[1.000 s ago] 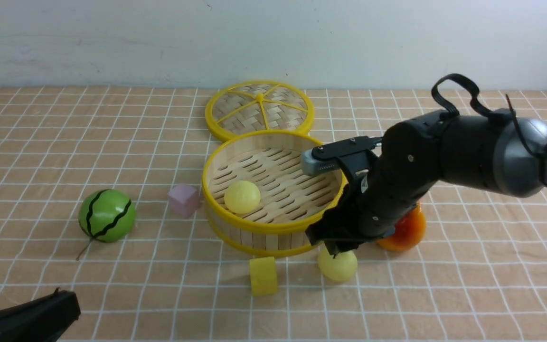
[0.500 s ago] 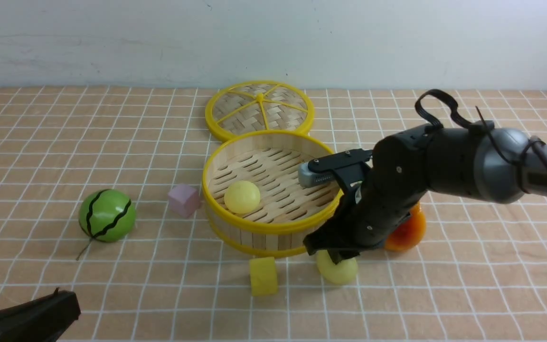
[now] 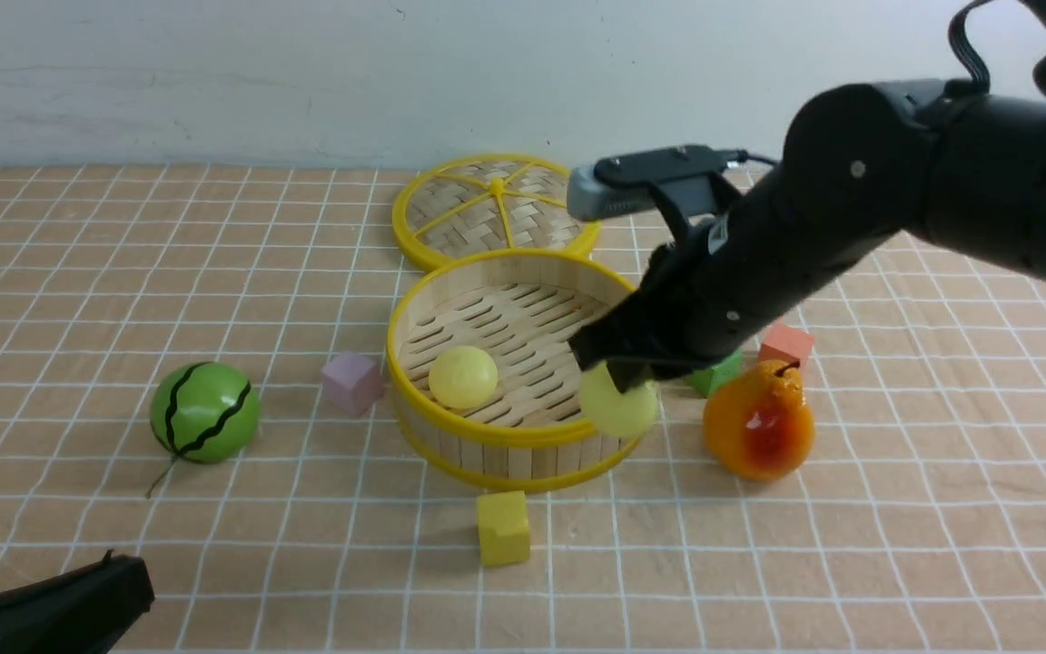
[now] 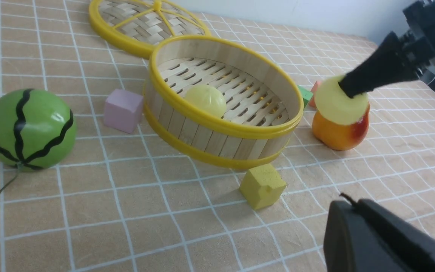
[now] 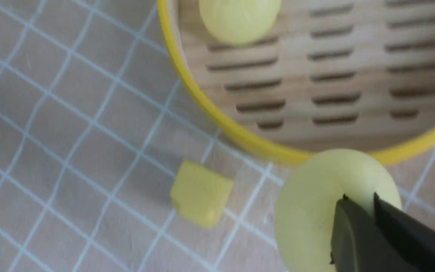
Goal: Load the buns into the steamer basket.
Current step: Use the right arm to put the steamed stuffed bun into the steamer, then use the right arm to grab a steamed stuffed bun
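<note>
Pale yellow bun (image 3: pixel 618 409), right of frame centre, hangs pinched in the closed right gripper (image 3: pixel 618 375) beside the rim of the steamer basket (image 3: pixel 487 434); the shallow pinch might let it drop outside.

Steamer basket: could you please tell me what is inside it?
One bun lies on the basket's slatted floor. The right gripper holds another bun outside the rim. The arm hides some floor in the front view.
</note>
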Robot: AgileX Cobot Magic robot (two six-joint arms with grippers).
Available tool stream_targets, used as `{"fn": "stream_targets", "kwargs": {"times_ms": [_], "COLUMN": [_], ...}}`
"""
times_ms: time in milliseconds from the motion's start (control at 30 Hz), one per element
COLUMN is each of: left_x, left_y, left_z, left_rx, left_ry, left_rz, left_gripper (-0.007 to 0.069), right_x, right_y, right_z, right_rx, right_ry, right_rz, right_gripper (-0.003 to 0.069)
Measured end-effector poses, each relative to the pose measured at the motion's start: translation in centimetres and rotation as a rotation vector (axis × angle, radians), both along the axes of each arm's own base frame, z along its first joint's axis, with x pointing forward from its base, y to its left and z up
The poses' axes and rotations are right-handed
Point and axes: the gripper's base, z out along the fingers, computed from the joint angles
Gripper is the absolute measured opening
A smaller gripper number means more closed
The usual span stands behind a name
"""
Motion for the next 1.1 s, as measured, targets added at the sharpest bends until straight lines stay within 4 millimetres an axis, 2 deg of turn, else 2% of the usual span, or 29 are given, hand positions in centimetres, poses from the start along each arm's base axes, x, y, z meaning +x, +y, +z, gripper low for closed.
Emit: {"fn": "stream_targets", "kwargs": {"times_ms": [33,167,233,267,333,400,467,567,633,733,800,900,967,1100], "left_x": [0.0,0.0,0.0,0.0,0.0,0.0,0.0,0.0,0.0,0.0,0.0,0.0,0.1,0.2], "left_y": [0.0,0.0,0.0,0.0,0.0,0.0,0.0,0.0,0.0,0.0,0.0,0.0,0.1,0.1], "left_z": [0.0,0.0,0.0,0.0,0.0,0.0,0.0,0.0,0.0,0.0,0.0,0.1,0.2,0.5], "left_rx": [0.000,0.000,0.000,0.000,0.000,0.000,0.000,0.000,0.000,-0.001,-0.001,-0.003,-0.009,-0.019], "left_ry": [0.000,0.000,0.000,0.000,0.000,0.000,0.000,-0.001,-0.001,-0.002,-0.002,-0.008,-0.021,-0.060], "left_rz": [0.000,0.000,0.000,0.000,0.000,0.000,0.000,0.000,0.000,0.001,0.001,0.003,0.009,0.024], "left_gripper": [0.0000,0.0004,0.0004,0.0004,0.0004,0.0004,0.0004,0.0004,0.0007,0.0009,0.0011,0.0011,0.0012,0.0015], "right_x": [0.3,3.8,4.5,5.2,6.1,6.4,6.4,6.3,6.0,5.4,5.4,6.3,7.4,9.8], "right_y": [0.1,1.5,1.7,1.9,1.9,1.9,1.9,1.9,1.6,0.3,-1.5,-4.5,-6.4,-8.2], "right_z": [0.0,-3.3,-4.1,-5.2,-6.7,-7.2,-7.2,-5.7,-3.9,-0.8,1.1,2.1,1.5,-0.5], "right_rx": [0.003,-0.030,-0.041,-0.056,-0.073,-0.079,-0.076,-0.052,-0.050,-0.066,-0.093,-0.127,-0.141,-0.133], "right_ry": [-0.013,-0.077,-0.078,-0.067,-0.051,-0.046,-0.046,-0.055,-0.071,-0.106,-0.125,-0.112,-0.080,-0.026], "right_rz": [0.000,-0.005,-0.006,-0.006,-0.010,-0.012,-0.016,-0.036,-0.032,-0.038,-0.072,-0.151,-0.197,-0.243], "right_gripper": [0.0005,0.0015,0.0022,0.0033,0.0074,0.0136,0.0176,0.0324,0.0387,0.0440,0.0447,0.0432,0.0411,0.0382]}}
